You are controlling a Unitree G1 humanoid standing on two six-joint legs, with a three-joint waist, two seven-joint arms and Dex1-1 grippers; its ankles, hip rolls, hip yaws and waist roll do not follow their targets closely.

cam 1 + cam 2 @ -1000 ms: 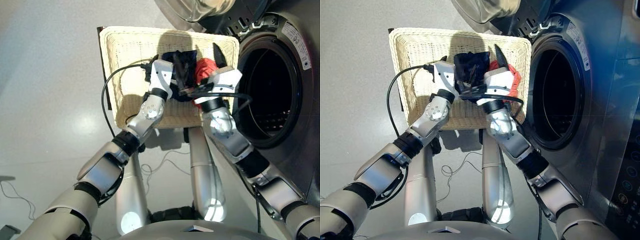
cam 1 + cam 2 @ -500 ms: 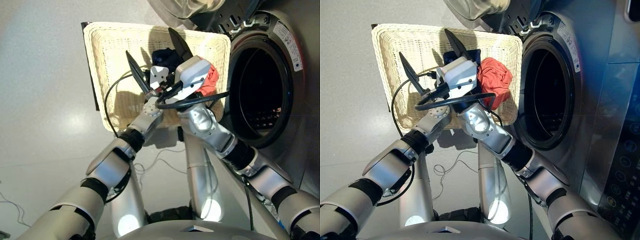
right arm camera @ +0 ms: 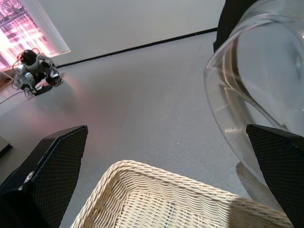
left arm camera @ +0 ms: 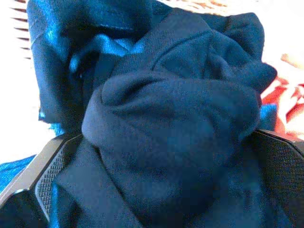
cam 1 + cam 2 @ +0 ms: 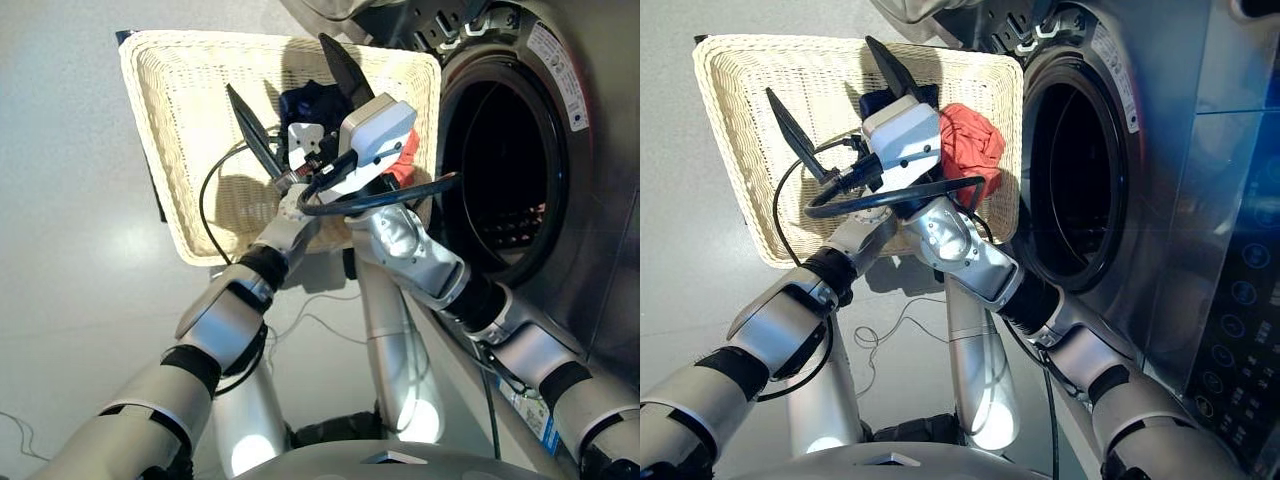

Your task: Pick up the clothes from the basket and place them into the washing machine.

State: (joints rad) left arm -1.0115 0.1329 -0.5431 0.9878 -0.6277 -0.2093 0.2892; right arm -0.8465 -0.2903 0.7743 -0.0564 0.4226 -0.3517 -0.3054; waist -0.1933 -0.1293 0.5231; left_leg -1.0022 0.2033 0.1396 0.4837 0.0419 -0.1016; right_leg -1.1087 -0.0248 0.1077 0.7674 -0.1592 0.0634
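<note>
L claw open around navy cloth; R claw released, empty. Risk: loose folds snag basket rim, cloth slips.

The cream-white woven wicker basket at upper left is showing a rough matt weave. The crumpled navy blue knit cloth is looking soft and dull. The dark grey washing machine at right is gleaming, smooth and glossy.

Cream-white woven basket; navy blue cloth beside a red one — black fingers, dark grey washing machine, pale grey floor.
</note>
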